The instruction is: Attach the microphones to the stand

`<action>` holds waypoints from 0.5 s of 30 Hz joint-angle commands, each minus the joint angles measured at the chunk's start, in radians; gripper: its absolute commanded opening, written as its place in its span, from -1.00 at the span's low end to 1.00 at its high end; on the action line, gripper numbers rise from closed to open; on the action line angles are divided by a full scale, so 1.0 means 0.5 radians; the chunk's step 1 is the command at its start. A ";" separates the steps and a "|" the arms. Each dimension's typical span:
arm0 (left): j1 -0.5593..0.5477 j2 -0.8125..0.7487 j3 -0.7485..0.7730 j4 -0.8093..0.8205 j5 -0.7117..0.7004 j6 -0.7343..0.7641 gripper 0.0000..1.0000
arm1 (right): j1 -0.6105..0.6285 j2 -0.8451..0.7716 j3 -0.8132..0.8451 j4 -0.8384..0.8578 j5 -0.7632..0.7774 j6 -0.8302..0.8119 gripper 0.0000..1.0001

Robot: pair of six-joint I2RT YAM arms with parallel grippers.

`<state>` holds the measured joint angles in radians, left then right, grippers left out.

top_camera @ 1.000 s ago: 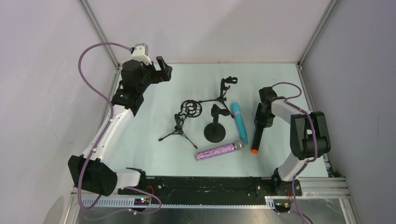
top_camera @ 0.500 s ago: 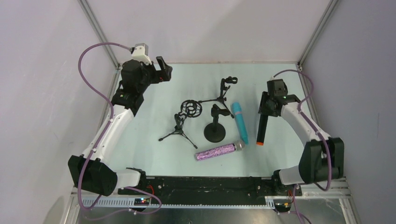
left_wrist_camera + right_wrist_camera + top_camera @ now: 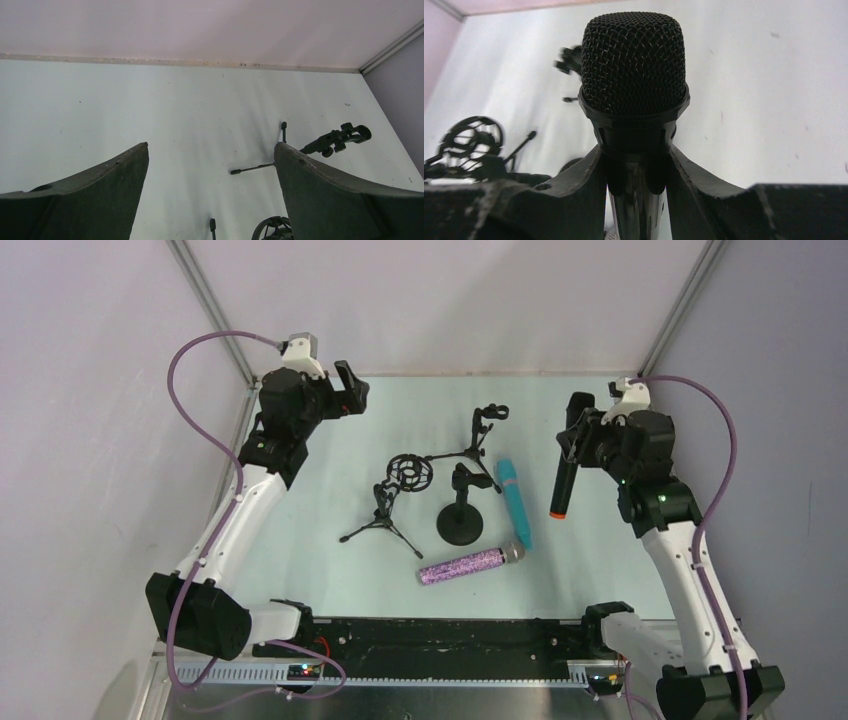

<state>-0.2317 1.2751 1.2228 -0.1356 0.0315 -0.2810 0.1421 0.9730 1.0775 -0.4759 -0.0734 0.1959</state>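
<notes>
My right gripper [image 3: 577, 436] has its jaws clamped on the black microphone [image 3: 562, 472], gripping just under the mesh head [image 3: 634, 60]. The left gripper [image 3: 211, 150] has its jaws spread wide with nothing between them.

The pale green table [image 3: 320, 565] carries everything else. I count two arms. The left arm [image 3: 240, 502] reaches to the far left corner, with its gripper up off the surface. The right arm [image 3: 690, 562] is raised at the far right.

I count three stands, grouped mid-table. A shock-mount tripod [image 3: 396, 494] is on the left and a clip tripod [image 3: 478, 438] is behind. A round-base stand [image 3: 460, 514] is nearest me.

I count three microphones. The black one hangs from the right gripper, head up and orange ring [image 3: 555, 512] down. It seems clear of the table, though the overhead view doesn't settle that.

The light blue microphone [image 3: 514, 502] lies flat just right of the round-base stand. The glittery purple microphone [image 3: 466, 565] lies in front of that stand. Its silver head [image 3: 512, 553] is close to the near end of the blue one.
</notes>
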 commanded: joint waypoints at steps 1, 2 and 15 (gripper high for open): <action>-0.009 -0.075 -0.007 0.081 0.031 -0.020 0.97 | 0.001 -0.159 0.047 0.392 -0.372 -0.165 -1.00; -0.011 -0.076 -0.007 0.082 0.036 -0.021 0.97 | -0.001 -0.181 0.034 0.474 -0.411 -0.168 -1.00; -0.009 -0.026 -0.009 0.172 0.308 -0.032 0.97 | -0.002 -0.692 -0.571 1.421 -0.631 -0.208 -1.00</action>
<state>-0.2317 1.2751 1.2228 -0.1154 0.0948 -0.2817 0.1421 0.6716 0.8440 -0.0059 -0.3046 0.1341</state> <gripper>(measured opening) 0.984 0.440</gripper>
